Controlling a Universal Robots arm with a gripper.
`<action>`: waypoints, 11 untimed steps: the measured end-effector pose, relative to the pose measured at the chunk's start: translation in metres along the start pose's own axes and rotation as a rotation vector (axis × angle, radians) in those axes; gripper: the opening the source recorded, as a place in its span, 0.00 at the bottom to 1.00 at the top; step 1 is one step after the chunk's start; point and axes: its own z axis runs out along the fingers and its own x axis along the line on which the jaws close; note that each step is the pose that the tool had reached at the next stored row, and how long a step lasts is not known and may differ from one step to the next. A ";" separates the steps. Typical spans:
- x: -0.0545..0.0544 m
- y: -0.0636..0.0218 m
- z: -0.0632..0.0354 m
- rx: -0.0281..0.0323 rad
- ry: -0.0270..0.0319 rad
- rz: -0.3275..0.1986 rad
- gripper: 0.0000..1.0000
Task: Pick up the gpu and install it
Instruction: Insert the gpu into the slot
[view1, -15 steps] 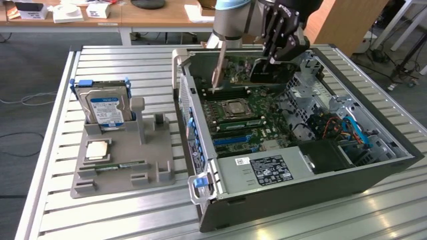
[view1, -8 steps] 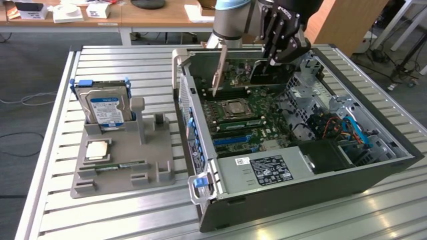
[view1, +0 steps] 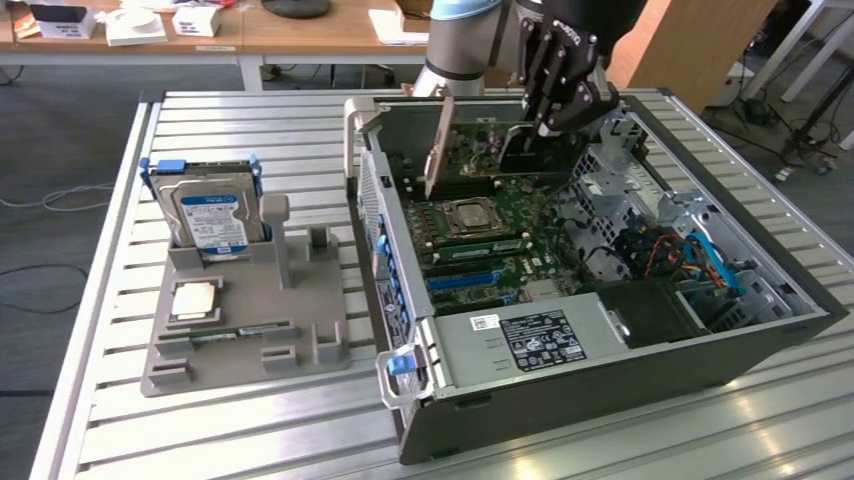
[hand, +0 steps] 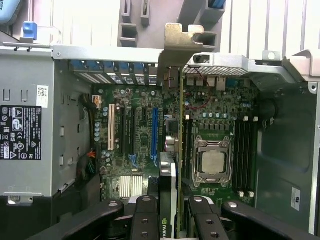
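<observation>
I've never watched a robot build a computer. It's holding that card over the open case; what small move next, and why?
Probably lower the card gently, straight down: the gripper grips it upright, edge toward the slots on the green board, and it seems to hang above them, not seated.

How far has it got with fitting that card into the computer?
Pick-up is done: the fingers grip the gpu upright inside the open case, over the motherboard, bracket toward the rear wall. Left: it doesn't look pressed into a slot yet.
</observation>
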 end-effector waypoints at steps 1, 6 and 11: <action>0.000 -0.0001 0.0017 0.0001 0.0000 0.000 0.27; 0.000 -0.0004 0.0105 0.0001 0.0001 0.000 0.27; 0.001 -0.0006 0.0178 0.0003 0.0001 0.000 0.27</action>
